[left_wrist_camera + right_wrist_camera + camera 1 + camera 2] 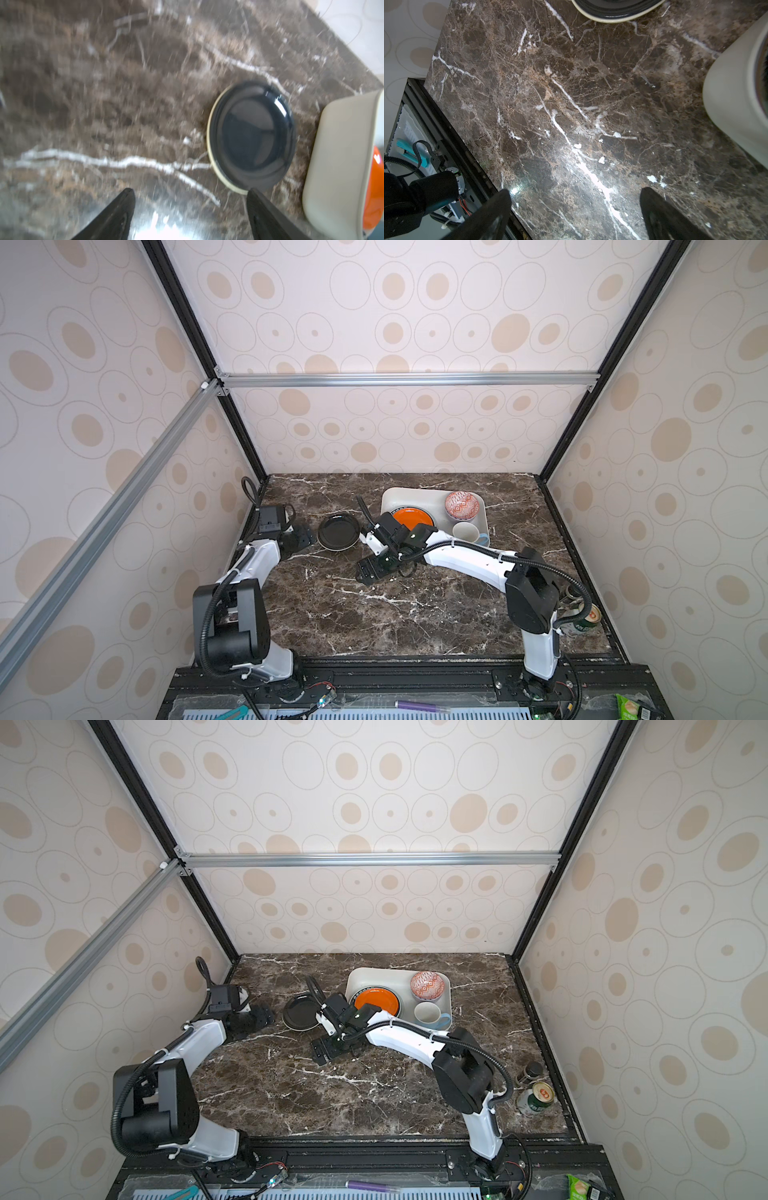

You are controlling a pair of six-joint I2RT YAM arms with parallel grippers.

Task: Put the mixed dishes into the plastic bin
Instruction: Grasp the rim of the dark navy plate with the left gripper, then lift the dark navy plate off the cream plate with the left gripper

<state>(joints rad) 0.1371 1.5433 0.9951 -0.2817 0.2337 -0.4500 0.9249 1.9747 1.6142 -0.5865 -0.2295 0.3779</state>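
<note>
**Black plate outside the bin; both grippers spread and empty**

We find the bin (398, 492) toward the back of the table (415, 614), slightly right of centre. Three dishes sit inside it:

- The orange plate (411, 517) lies at the near left, with a paler rim showing under it.
- The bowl (461, 504), red and white, sits at the far right corner.
- The mug (467, 531) stands upright at the near right corner, its blue handle toward the rim.

The black plate (338, 531) lies on the table just left of the bin, apart from it. Its own cream edge (209, 128) shows as a thin rim, so we record it as a single plate.

The left gripper (301, 537) is low at the left side of the table, just beside the black plate. In its wrist view, which is blurred, the fingers (116, 214) stand well apart with only marble between them. One tip overlaps the plate's edge in that picture. It does not touch.

The right gripper (370, 572) reaches across the middle and hangs over bare table, in front of the gap between the plate and the bin. In its wrist view the fingers (660, 214) are spread wide and hold nothing. The plate's edge and a corner of the bin lie beyond them, both apart from the tips.

A green can (536, 1098) stands near the table's right front edge, well apart from the bin.
</note>
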